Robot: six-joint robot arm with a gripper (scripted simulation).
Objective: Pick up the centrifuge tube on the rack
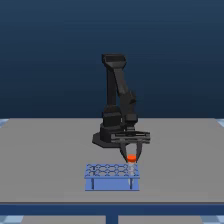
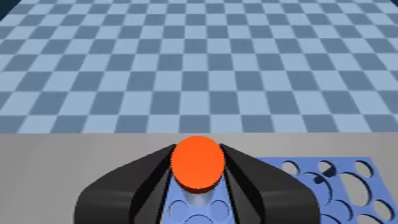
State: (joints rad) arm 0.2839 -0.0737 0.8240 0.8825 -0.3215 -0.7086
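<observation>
Nearest the exterior camera, the rack [image 1: 111, 177]: low, blue, rectangular, rows of round holes across the top, the front face a plain blue panel. It sits on the grey tabletop [image 1: 45, 160], close to the near edge. At the rack's corner toward the exterior view's right stands the centrifuge tube [image 1: 131, 161]. Cap is round, orange-red, vivid against the blue; the body below it reads as thin, pale and translucent, hard to separate from the rack at this resolution. Cap sits just above the rack top. The end effector [image 1: 131, 157] hangs directly over that corner, dark fingers [image 1: 125, 150] pointing down and tapering in around the cap. Wrist view confirms: orange-red cap [image 2: 197, 163] an upright oval between two black fingers [image 2: 133, 185], which flank it closely on both sides; the gap is narrow, roughly cap-width. Whether the pads actually press on the tube, cannot tell. Blue rack surface with its hole rims [image 2: 351, 192] shows beneath and beside the fingers. Behind the rack, the black arm [image 1: 119, 100] rises from its base on the tabletop, upper link folded forward and down. Farthest back, a dark blue backdrop in the exterior view; a pale blue checkered floor [image 2: 195, 65] in the wrist view.
</observation>
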